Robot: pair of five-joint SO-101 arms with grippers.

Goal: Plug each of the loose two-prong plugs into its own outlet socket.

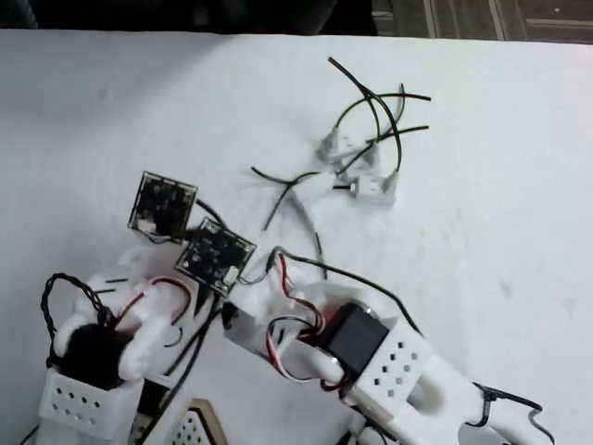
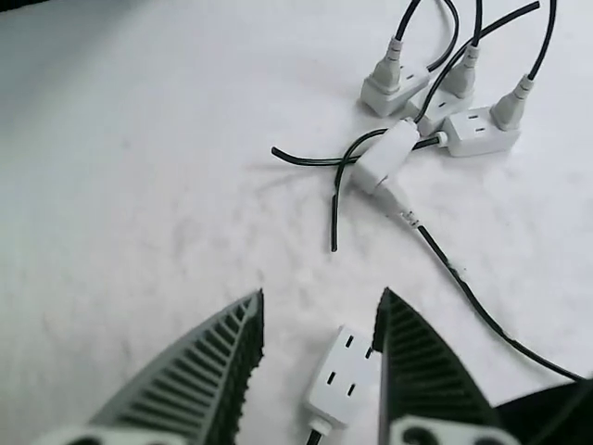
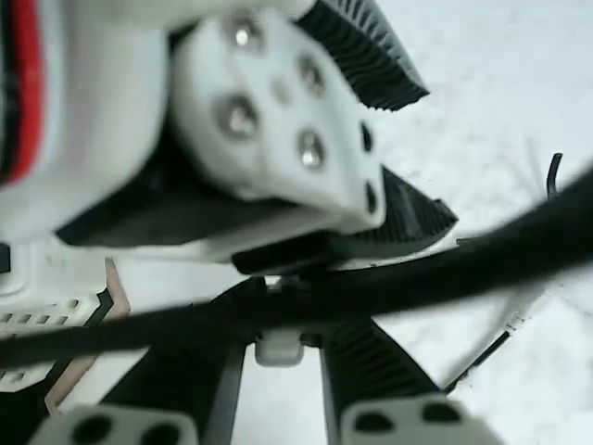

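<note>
Four plugs confirmed seated. Left pincer stands wide open, holding nothing; one outlet socket lies on the table between its fingers, against one of them, slots vacant. Other plugs and sockets lie tangled well beyond its tips; they are mated. Right pincer: grip cannot be told; a small white piece and black cord sit just at it. Judged: nearly all done.

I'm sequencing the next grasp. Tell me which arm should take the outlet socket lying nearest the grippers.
Left. The left gripper is open and straddles the outlet socket, which lies close beside one finger. The right gripper sits at a black cable, likely occupied there.
</note>
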